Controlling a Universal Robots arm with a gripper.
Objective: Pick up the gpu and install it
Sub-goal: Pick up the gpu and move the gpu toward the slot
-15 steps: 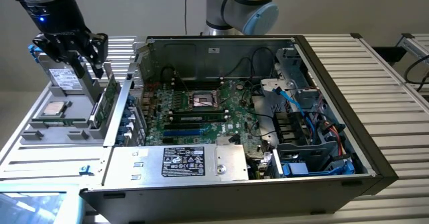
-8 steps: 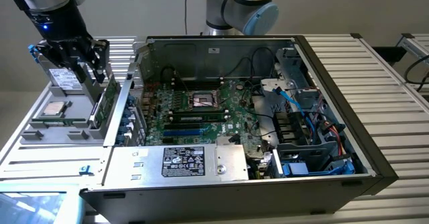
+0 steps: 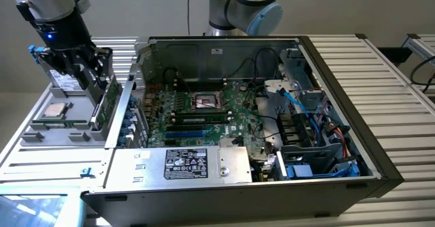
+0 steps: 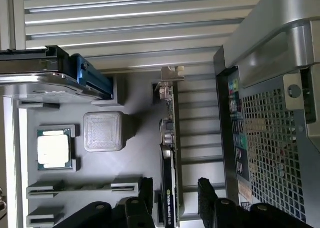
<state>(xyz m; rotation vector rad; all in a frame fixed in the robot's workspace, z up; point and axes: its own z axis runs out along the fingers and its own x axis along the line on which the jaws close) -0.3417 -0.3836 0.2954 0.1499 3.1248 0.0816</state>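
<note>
The black two-fingered gripper (image 3: 97,82) hangs at ten o'clock of the open black computer case (image 3: 326,49) in the exterior view, right above the grey plastic parts tray (image 3: 41,135); its jaws stand wide apart, one finger on each flat side of the gpu (image 3: 111,98), a thin green-and-black card with a silver end bracket. The wrist view shows it plainly: the gripper (image 4: 176,190) straddles the gpu (image 4: 169,153), which stands on edge in its tray slot; there's daylight on both sides of the card, so nothing is clamped.

So by my reckoning this is early going. The reach is nearly made; the grasp, the lift and the install are all left. The green motherboard (image 3: 204,110) lies bare in the case, and the blue expansion slots (image 3: 183,134) at its seven o'clock look unfilled.

Around the card: a square silver processor chip (image 4: 53,149) sits in its own tray pocket; beside it is a ribbed grey square block (image 4: 103,131); a silver boxy drive with a blue clip (image 4: 45,83) stands further along. The case's perforated metal rear wall (image 4: 270,128) rises just beside the card's slot; that's the tight side, I'd say. Inside the case, blue cables (image 3: 299,105) loop at three o'clock, well apart from the slots; the silver power supply with its black label (image 3: 183,163) sits at six o'clock, near them.
</note>
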